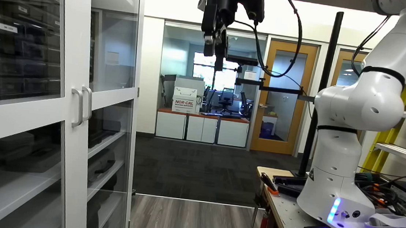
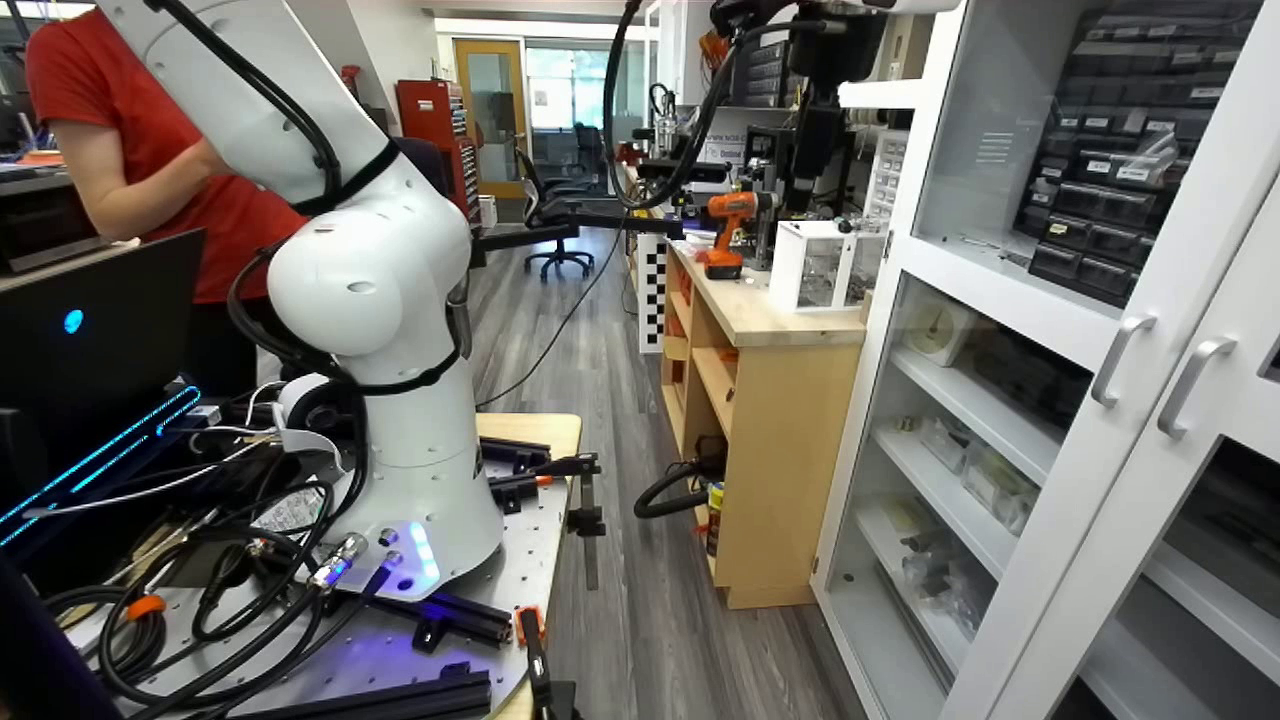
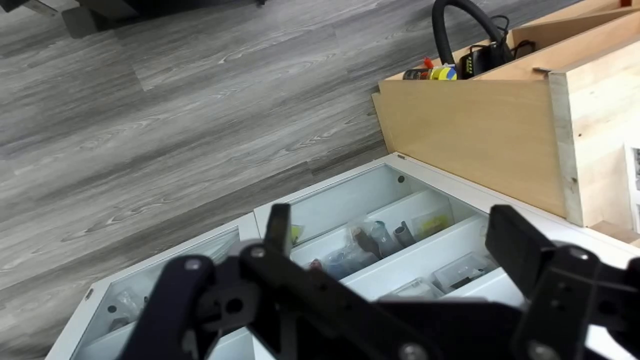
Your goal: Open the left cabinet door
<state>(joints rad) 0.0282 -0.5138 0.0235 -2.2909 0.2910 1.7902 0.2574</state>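
The left cabinet door is white-framed with large glass panes, a white mid-rail and a slim bar handle. It stands shut. In an exterior view, the same door and its handle show on the right. In the wrist view, its white frame and lower pane show below; its handle is hidden or out of view. My gripper points down, high in the air and apart from the door and handle. It also shows in an exterior view. In the wrist view, the fingers are wide apart with nothing held.
The matching right door is shut beside it, its handle close to the left door's handle. A wooden bench with an orange drill stands against the cabinet's side. The robot's table is opposite. A person stands behind the arm.
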